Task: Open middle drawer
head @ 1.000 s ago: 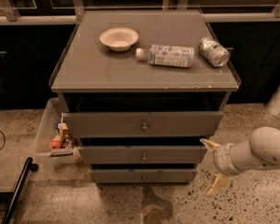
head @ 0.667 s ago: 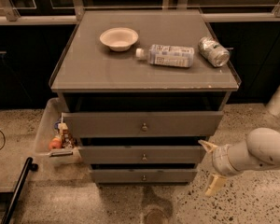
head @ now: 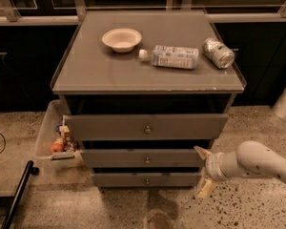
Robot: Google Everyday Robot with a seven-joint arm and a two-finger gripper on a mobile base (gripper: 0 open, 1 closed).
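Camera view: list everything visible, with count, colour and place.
cabinet: one, grey, centre
bowl: one, white, on cabinet top, left
bottle: one, clear, lying on top, middle
can: one, silver, lying on top, right
top drawer: one, grey, under the top
middle drawer: one, grey, below top drawer
bottom drawer: one, grey, lowest
bin: one, pale, floor left of cabinet, colourful items inside
pole: one, black, floor lower left
arm: one, white, lower right
tool: one, pale fingers open, beside middle drawer's right end

The middle drawer (head: pixel 133 158) is wide, flat and grey, with a small round knob (head: pixel 147 160) in its middle. The gripper (head: pixel 203 170) sits just beside its right end, fingers spread apart.
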